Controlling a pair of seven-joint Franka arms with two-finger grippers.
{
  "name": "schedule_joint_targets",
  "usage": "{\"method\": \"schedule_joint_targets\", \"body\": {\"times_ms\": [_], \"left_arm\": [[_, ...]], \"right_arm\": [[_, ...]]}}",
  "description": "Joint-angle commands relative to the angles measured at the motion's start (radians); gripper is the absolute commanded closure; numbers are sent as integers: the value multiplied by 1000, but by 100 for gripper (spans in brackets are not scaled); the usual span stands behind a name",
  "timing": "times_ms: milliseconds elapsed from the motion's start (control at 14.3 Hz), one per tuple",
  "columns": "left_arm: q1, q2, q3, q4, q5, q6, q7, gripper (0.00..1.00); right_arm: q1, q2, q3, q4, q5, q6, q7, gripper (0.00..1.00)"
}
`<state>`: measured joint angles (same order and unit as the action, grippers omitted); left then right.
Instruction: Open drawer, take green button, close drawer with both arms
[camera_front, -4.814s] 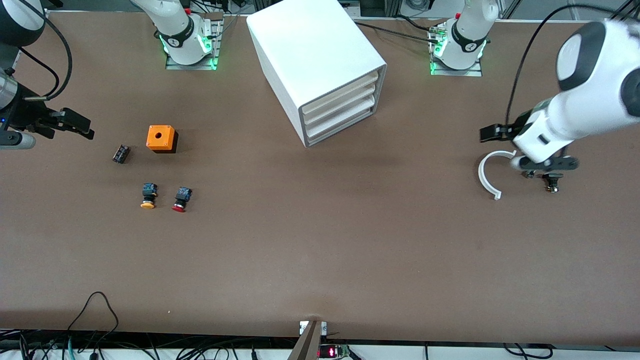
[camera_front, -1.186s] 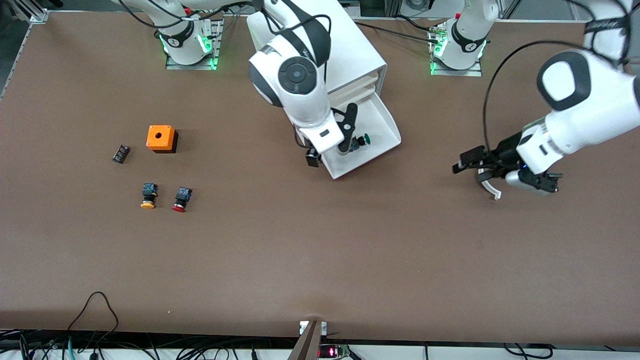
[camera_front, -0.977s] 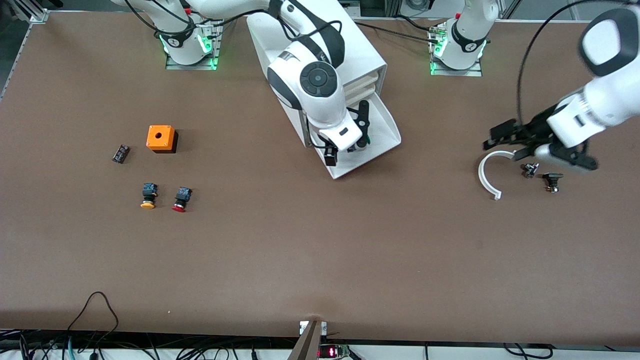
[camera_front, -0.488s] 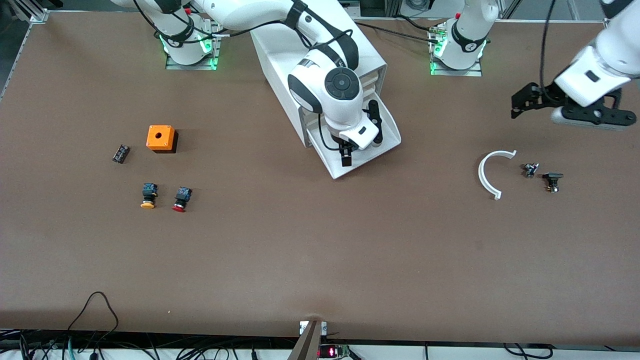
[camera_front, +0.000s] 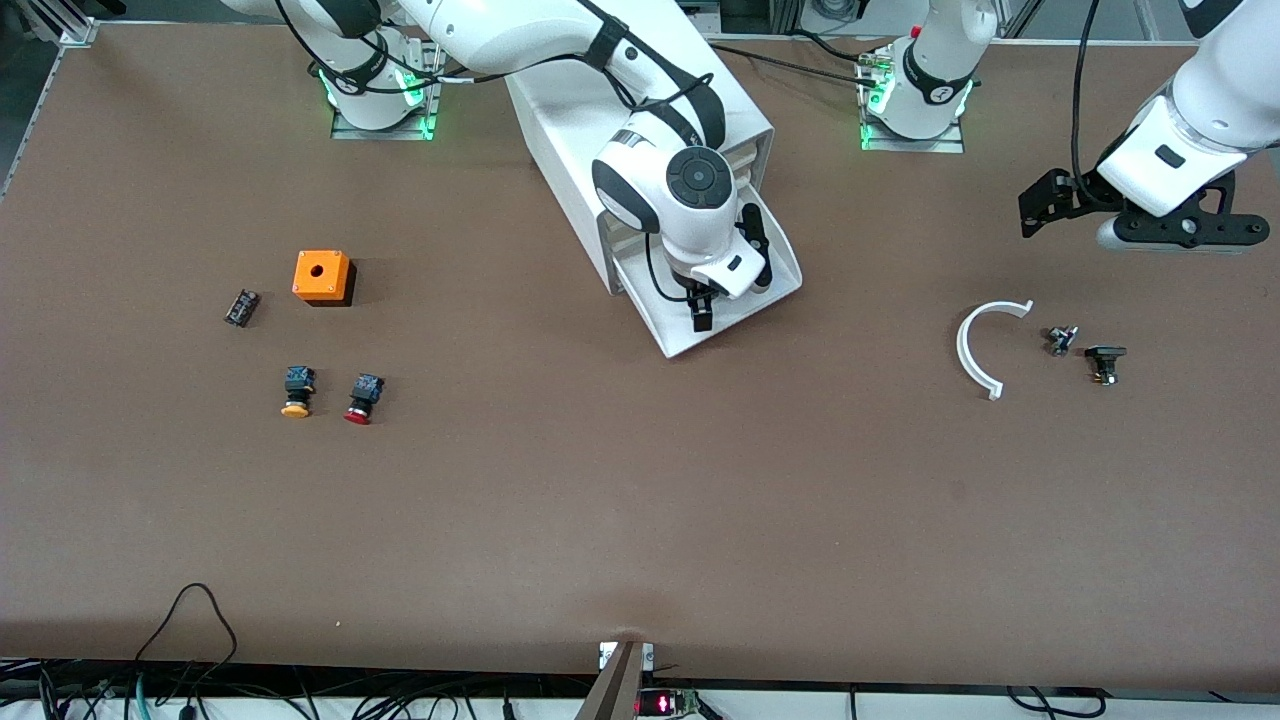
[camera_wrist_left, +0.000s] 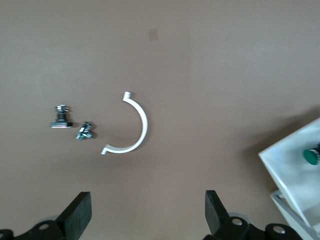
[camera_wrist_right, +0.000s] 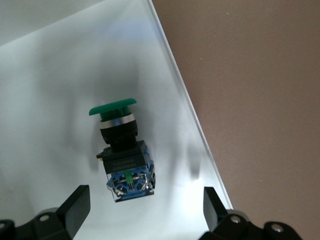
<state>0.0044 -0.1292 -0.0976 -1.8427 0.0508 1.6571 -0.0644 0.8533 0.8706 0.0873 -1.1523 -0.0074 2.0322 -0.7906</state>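
The lowest drawer (camera_front: 683, 338) of the white cabinet (camera_front: 620, 80) stands pulled out. The green-capped button (camera_wrist_right: 122, 150) lies on its side on the drawer floor (camera_wrist_right: 55, 100); in the front view my right arm hides it. My right gripper (camera_front: 730, 290) hangs open over the drawer, and in the right wrist view (camera_wrist_right: 145, 215) its fingers straddle the button's blue end without touching it. My left gripper (camera_front: 1180, 232) is open and empty (camera_wrist_left: 147, 215), up over the table at the left arm's end. The left wrist view also shows the drawer's corner (camera_wrist_left: 287, 167) and the green cap (camera_wrist_left: 312, 156).
A white curved piece (camera_front: 985, 345) and two small metal parts (camera_front: 1060, 340) (camera_front: 1104, 362) lie under the left gripper's area. At the right arm's end are an orange box (camera_front: 322, 276), a small black part (camera_front: 241, 307), a yellow-capped button (camera_front: 296, 392) and a red-capped button (camera_front: 362, 398).
The drawer went from shut to pulled out. My right gripper has moved across the open drawer until it is over the button. My left gripper rose away from the white curved piece toward its base.
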Motion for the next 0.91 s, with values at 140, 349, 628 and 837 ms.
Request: {"method": "schedule_joint_targets", "body": {"times_ms": [140, 349, 628, 837], "left_arm": [[-6, 5, -4, 3, 38, 13, 1, 0], [-6, 8, -4, 0, 38, 32, 1, 0], [-6, 8, -4, 2, 35, 30, 0, 0], [-6, 8, -4, 3, 35, 30, 1, 0]], "right_arm": [[29, 36, -12, 40, -26, -1, -3, 0], [32, 42, -12, 40, -28, -1, -3, 0], [35, 45, -12, 40, -31, -1, 1, 19], [35, 45, -14, 40, -31, 0, 2, 33]]}}
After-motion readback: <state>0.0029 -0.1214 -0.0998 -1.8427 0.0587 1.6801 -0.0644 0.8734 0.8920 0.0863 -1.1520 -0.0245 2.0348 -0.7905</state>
